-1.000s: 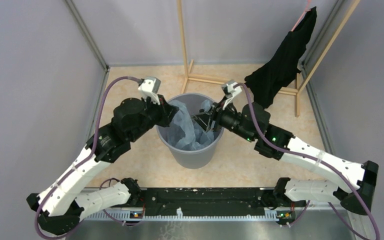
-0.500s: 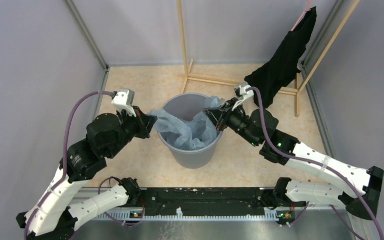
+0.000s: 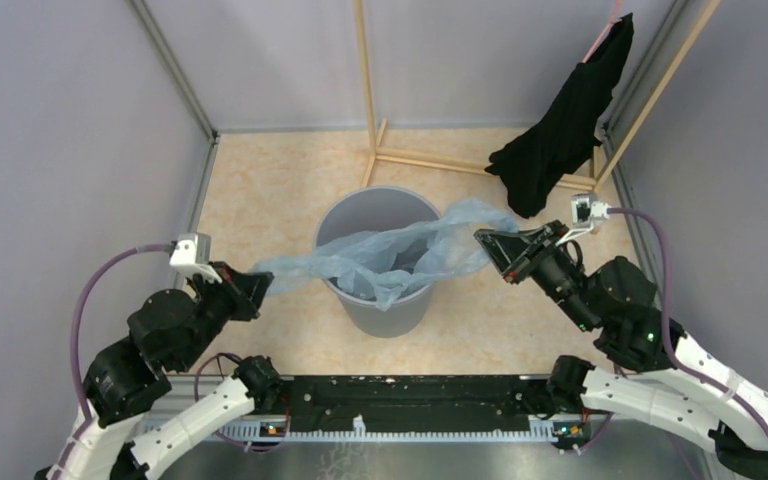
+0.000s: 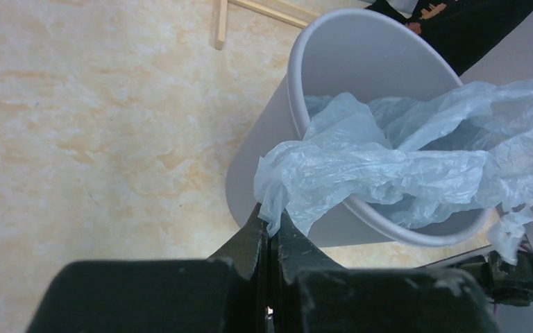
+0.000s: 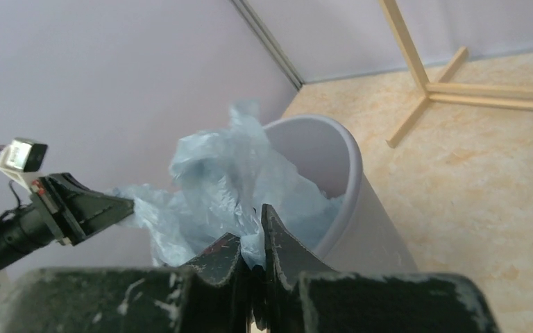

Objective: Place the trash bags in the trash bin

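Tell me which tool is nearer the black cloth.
The right tool, pinching the bag close to the black cloth; the left tool pinches the opposite end, across the bin.

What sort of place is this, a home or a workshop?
Most likely a robot test booth: plain grey panel walls enclose a table, the left arm and right arm sit bolted to a rail, with staged props: trash bin, wooden rack.

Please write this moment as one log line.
left gripper jaws: shut on trash bag | right gripper jaws: shut on trash bag | trash bag: spans trash bin, middle inside
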